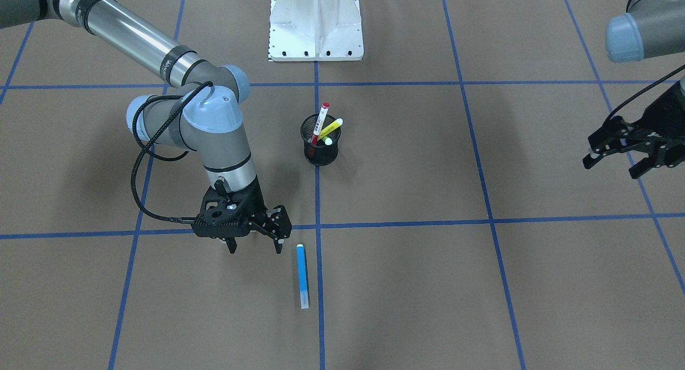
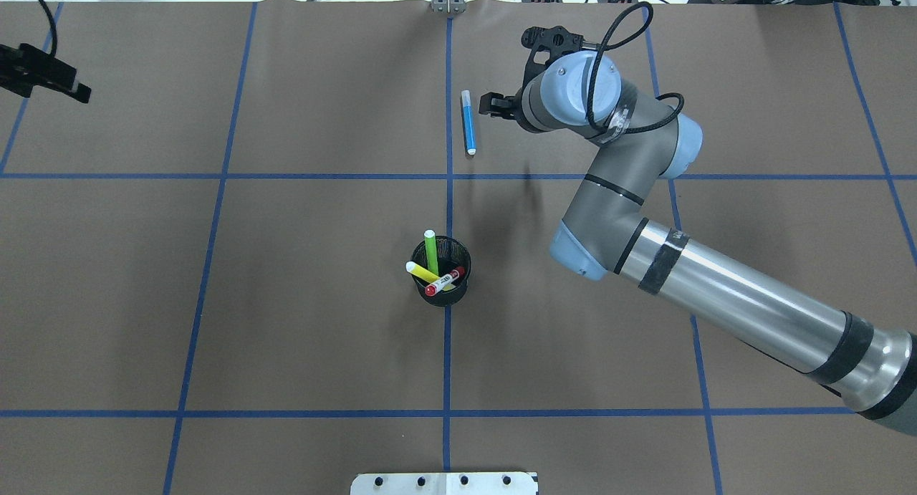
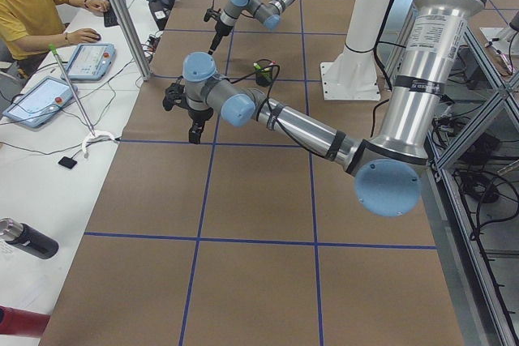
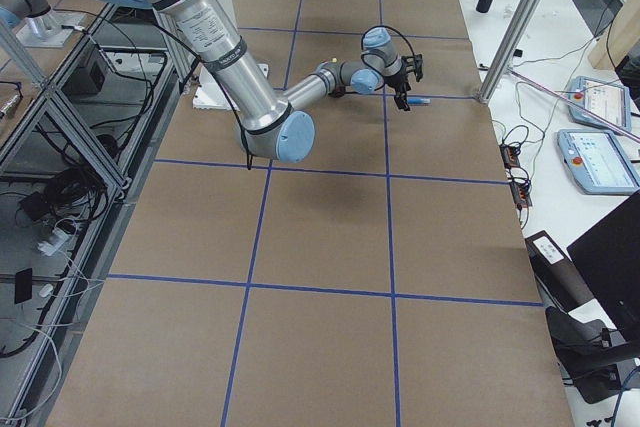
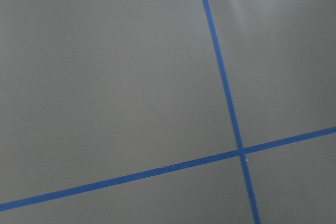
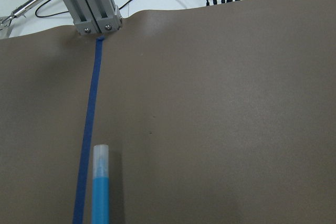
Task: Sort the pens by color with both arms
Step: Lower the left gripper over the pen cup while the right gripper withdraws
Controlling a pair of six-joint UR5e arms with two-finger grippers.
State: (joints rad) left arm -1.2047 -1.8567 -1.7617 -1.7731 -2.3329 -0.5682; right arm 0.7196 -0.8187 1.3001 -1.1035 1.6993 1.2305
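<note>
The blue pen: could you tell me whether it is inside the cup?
No, the blue pen lies flat on the table next to the right gripper, well apart from the cup.

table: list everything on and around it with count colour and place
mesh cup: one, black, centre of the table, on a tape line
blue pen: one, blue, lying flat on the table beside the tape line
red-capped pen: one, white barrel, standing in the cup
yellow pen: one, yellow, leaning in the cup
green pen: one, light green, in the cup
pedestal: one, white, robot's side
operator: one, yellow shirt, seated beside the table
right gripper: one, black, open beside the blue pen
left gripper: one, black, open, empty, out at the table's side
</note>
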